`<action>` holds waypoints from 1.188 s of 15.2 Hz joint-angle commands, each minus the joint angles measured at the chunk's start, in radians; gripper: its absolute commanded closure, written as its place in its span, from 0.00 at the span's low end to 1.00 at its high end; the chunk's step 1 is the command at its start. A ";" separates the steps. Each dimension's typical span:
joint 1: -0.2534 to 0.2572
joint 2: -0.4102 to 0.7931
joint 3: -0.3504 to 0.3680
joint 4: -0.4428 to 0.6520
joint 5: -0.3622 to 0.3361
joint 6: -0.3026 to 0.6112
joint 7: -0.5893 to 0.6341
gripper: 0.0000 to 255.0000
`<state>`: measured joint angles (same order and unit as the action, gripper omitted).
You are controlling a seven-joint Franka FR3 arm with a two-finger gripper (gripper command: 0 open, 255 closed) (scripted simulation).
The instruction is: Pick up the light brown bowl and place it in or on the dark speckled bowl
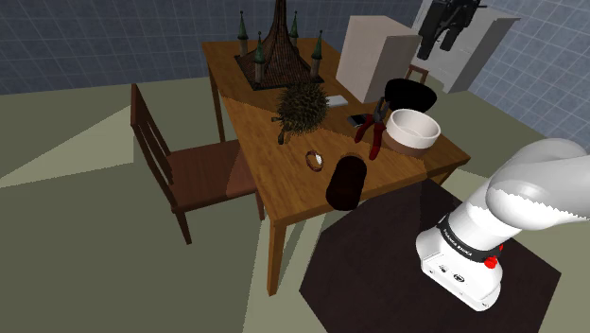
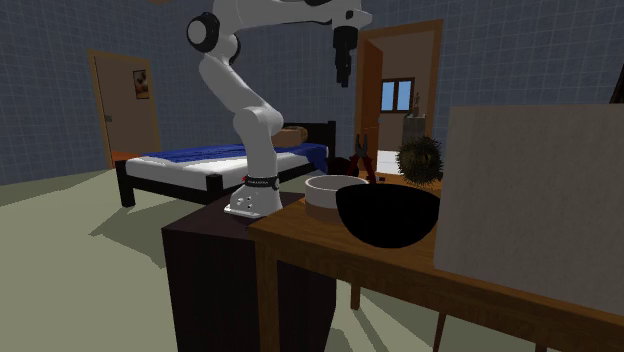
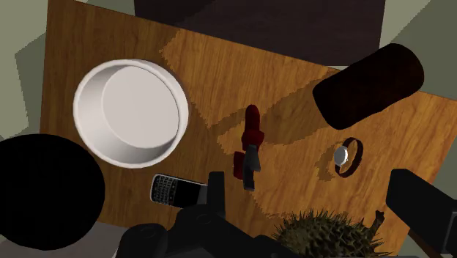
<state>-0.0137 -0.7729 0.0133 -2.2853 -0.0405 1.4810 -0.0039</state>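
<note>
1. Table [image 1: 284, 180] of brown wood carries everything. The cream bowl [image 1: 414, 130], the thing to be lifted, sits upright and empty at the corner nearest the robot's stand. I place all the rest from that bowl.
2. The white arm [image 2: 240, 100] arches high over the cream bowl.
3. A white box [image 1: 373, 57] stands beyond the cream bowl, on the side away from the stand.
4. The black bowl [image 1: 408, 93], where the cream one must go, sits just beside the cream bowl, between it and the box. I cannot tell whether the rims touch, and no speckle shows on it.
5. The gripper [image 3: 311, 194] hangs well above the cream bowl and off to one side of it, fingers spread wide, nothing between them.
6. Red-handled cutters [image 3: 249, 143] lie near the cream bowl on the side away from the black bowl.
7. A phone [image 3: 176, 190] lies just beside the cream bowl.
8. My judgement is that the reach has barely begun. To do it well, bring the hand over a stretch of the cream bowl's rim clear of the black bowl and the phone. Come straight down with one finger inside the wall and one outside, then close firmly. Lift well clear before crossing, or the cream bowl may clip the black bowl's rim.
</note>
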 commanded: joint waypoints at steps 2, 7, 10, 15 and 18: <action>-0.003 -0.009 -0.013 -0.036 -0.006 0.030 -0.011 0.00; -0.022 -0.031 -0.079 -0.201 -0.037 0.183 -0.069 0.00; -0.037 -0.025 -0.122 -0.286 -0.059 0.281 -0.103 0.00; -0.066 0.024 -0.199 -0.405 -0.097 0.459 -0.164 0.00; -0.082 0.081 -0.250 -0.460 -0.119 0.576 -0.203 0.00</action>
<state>-0.0926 -0.7156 -0.2222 -2.7278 -0.1540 2.0113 -0.1967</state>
